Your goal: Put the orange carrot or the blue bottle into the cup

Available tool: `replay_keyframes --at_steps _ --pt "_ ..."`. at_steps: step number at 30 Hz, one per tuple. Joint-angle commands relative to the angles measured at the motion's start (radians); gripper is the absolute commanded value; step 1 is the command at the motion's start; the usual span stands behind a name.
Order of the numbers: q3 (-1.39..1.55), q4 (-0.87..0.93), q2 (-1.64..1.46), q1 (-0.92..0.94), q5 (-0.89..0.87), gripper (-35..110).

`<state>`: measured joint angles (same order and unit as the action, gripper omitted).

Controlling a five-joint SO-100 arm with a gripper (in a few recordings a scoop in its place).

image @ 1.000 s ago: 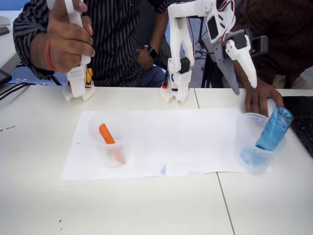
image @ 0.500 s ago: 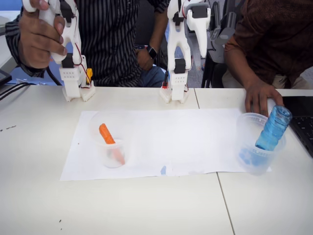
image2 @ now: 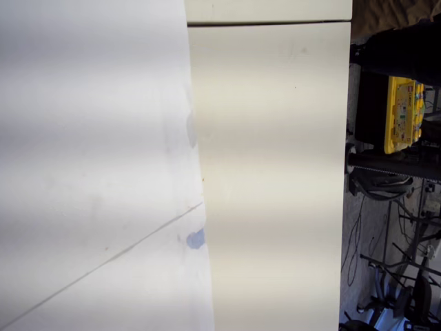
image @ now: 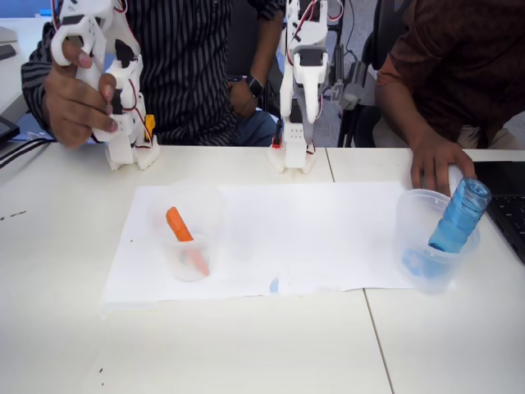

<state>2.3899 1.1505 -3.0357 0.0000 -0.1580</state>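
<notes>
One blue bottle [image: 459, 215] leans in cup [image: 426, 238].

We can read no text, label, brand or number anywhere; the yellow box [image2: 403, 114] beside the table bears small marks, too blurred for us to read.

White table [image: 246, 353] carries paper sheet [image: 303, 238] and two clear cups.
</notes>
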Motion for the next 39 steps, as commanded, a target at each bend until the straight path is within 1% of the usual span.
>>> replay_keyframes --at_steps 1,8,12,31,33,36,39 --pt "0.123 -0.063 -0.150 -0.005 -0.015 31" --pt "0.387 -0.114 -0.316 -0.003 -0.015 31" --pt "0.476 -0.117 -0.324 -0.003 -0.015 31" --pt "0.655 -0.117 -0.322 -0.003 -0.015 31" --pt "0.655 -0.117 -0.322 -0.003 -0.015 29" --pt "0.655 -0.118 -0.322 -0.009 -0.014 22" --pt "0.653 -0.121 -0.322 -0.020 0.035 16"
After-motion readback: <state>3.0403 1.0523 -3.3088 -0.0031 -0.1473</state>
